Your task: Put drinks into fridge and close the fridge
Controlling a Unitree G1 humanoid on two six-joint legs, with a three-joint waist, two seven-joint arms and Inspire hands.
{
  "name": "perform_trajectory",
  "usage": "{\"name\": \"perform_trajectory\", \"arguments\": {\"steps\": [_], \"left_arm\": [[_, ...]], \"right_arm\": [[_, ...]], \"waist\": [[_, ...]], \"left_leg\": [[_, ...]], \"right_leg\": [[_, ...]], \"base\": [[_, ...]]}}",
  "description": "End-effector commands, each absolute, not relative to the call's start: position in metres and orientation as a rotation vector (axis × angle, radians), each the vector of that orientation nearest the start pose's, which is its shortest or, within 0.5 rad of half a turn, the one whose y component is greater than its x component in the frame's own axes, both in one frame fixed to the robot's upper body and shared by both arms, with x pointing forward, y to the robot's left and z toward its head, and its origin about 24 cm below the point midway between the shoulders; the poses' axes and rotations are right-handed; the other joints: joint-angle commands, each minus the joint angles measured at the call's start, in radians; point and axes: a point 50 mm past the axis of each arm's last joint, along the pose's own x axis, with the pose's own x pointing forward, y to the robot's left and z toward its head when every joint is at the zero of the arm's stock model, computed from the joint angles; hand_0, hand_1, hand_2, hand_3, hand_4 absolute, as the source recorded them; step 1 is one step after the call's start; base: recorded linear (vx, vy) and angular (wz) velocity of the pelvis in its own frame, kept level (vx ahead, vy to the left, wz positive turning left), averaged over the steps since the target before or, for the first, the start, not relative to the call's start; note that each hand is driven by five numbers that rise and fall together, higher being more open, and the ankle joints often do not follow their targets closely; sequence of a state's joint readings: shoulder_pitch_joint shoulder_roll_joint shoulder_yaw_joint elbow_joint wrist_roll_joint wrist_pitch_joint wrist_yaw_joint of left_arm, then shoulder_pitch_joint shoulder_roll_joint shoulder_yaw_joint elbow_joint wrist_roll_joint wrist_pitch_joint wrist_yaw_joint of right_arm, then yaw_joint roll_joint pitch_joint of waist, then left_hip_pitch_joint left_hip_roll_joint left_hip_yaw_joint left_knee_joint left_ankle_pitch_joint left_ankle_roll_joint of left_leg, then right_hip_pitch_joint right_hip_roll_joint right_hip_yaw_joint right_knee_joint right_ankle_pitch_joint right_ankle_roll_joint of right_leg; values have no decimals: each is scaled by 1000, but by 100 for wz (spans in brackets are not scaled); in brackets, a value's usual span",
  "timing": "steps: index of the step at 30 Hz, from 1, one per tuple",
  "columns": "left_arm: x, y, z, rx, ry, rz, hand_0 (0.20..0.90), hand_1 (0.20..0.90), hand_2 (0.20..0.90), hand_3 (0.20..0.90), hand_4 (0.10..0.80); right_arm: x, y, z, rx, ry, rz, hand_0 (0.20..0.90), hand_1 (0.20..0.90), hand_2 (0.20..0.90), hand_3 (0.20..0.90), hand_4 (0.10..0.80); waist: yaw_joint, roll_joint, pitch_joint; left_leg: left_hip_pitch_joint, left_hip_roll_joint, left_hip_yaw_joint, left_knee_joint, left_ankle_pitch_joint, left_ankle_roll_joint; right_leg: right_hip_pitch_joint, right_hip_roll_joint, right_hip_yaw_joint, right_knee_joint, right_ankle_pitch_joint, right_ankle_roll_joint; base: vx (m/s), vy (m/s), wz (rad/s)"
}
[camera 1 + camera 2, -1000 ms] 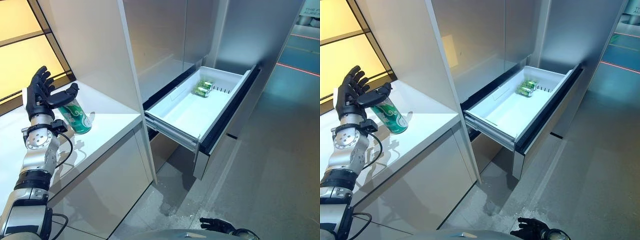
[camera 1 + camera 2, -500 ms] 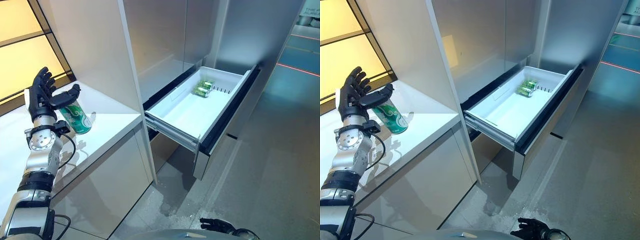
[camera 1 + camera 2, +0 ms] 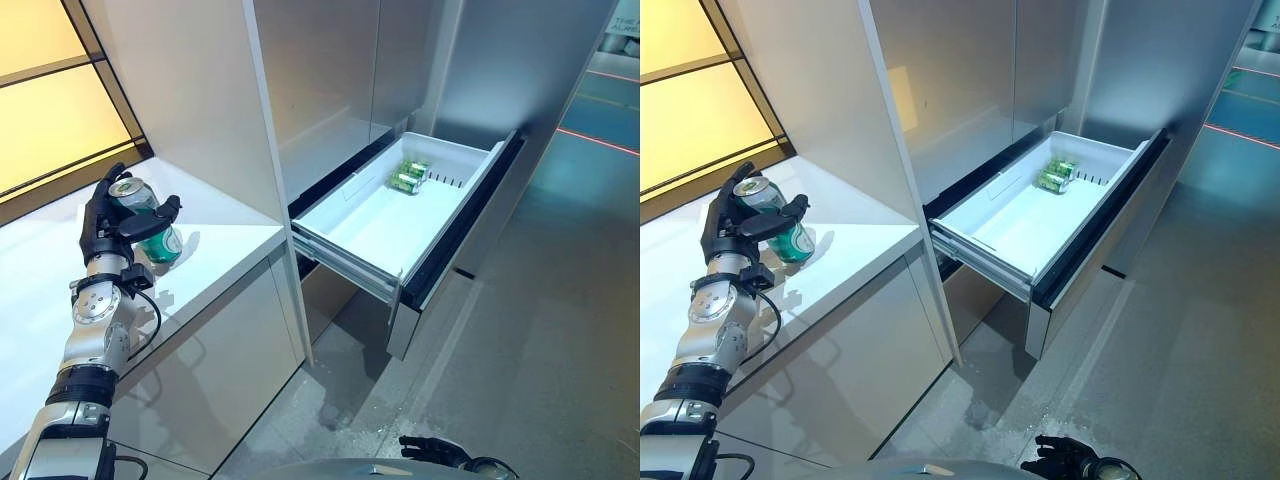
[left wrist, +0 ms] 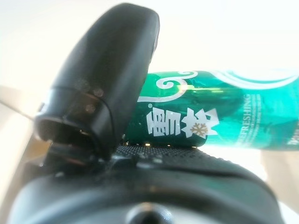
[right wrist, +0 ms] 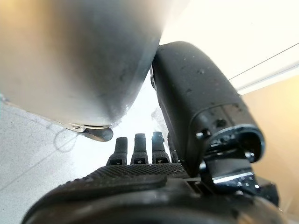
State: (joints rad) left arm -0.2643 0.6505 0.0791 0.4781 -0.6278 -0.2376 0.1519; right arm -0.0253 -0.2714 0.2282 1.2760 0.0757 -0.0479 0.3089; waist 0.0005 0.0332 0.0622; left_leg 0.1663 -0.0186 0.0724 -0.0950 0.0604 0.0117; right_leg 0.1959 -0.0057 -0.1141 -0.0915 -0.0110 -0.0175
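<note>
The left hand (image 3: 112, 215) is at the green can (image 3: 150, 222), at the white counter (image 3: 225, 240). The can is almost upright, a little tilted, near the front edge of the counter and well apart from its right corner. The fingers are behind the can and the thumb (image 4: 110, 79) crosses its front side, but the hand is still open around the can. In the left wrist view the can lies against the palm with the thumb straight and open beside it. I cannot tell if the can still touches the counter or is already lifted a little.

To the right of the counter a tall white panel (image 3: 200, 100) stands, and past it is the grey fridge (image 3: 970, 70). Its drawer (image 3: 385, 225) is pulled out fully. The drawer is white inside, with a dark front. Two cans (image 3: 409, 176) lie on their sides, touching each other, in the far corner of the drawer, just beside a small divider. The rest of the drawer holds nothing that I can see.

The right hand (image 3: 432, 449) shows only at the bottom edge of the head views, low and well apart from the drawer. In the right wrist view its fingers (image 5: 140, 148) are straight and hold nothing.
</note>
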Motion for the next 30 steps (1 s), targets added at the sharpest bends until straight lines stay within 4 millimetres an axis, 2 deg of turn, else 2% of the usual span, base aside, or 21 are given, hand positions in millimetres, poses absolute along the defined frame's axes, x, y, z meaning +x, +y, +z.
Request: {"name": "perform_trajectory", "arguments": {"steps": [1, 10, 30], "left_arm": [[298, 328, 164, 15, -438, 397, 900, 900, 900, 900, 800], [295, 331, 167, -32, -487, 393, 900, 900, 900, 900, 800], [294, 336, 177, -2, -529, 460, 900, 900, 900, 900, 800]], "right_arm": [[75, -244, -160, -186, 1318, 266, 900, 900, 900, 900, 800], [75, -245, -160, -189, 1321, 266, 900, 900, 900, 900, 800], [74, -243, -160, -191, 1324, 272, 900, 900, 900, 900, 800]], "waist": [[-4, 20, -3], [-3, 20, -1], [-6, 20, -4]], "left_leg": [[33, -43, 8, 9, -141, 35], [33, -42, 8, 9, -141, 35], [36, -42, 10, 10, -141, 34]], "right_leg": [[-50, -13, -21, 102, -94, 66], [-49, -13, -20, 101, -94, 65], [-47, -12, -19, 103, -96, 63]], "base": [[0, 0, 0], [0, 0, 0], [0, 0, 0]]}}
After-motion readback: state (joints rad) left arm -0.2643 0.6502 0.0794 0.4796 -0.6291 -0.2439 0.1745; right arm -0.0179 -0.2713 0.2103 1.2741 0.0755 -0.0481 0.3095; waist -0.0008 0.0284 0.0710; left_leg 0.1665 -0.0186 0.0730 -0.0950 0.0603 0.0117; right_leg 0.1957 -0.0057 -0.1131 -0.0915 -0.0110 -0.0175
